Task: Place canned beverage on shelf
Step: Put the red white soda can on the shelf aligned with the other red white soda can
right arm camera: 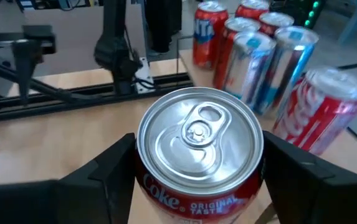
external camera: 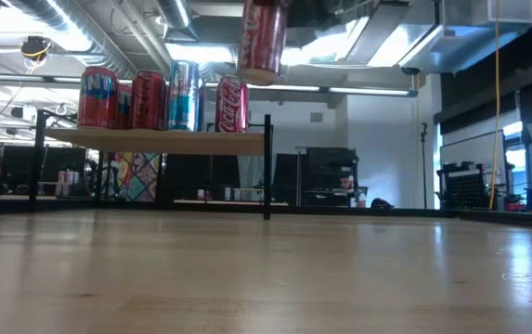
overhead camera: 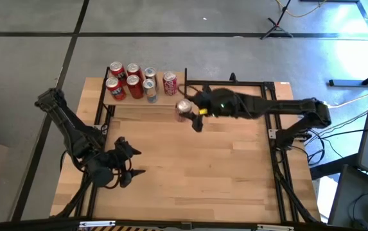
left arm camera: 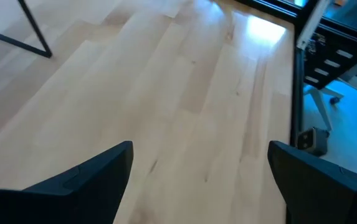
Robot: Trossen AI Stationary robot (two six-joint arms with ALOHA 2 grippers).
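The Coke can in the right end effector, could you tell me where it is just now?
The Coke can hangs in the right end effector, in the air just off the shelf's right end, beside the nearest shelved Coca-Cola can.

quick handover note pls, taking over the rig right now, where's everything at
Right tool: shut on a Coke can, held in the air just off the shelf's front right end.
Left tool: open, empty, held well above the table's left front.
Done: seven cans stand on the shelf.
Left: carry the Coke can over free shelf space, probably the right end, set it down, release, back away.
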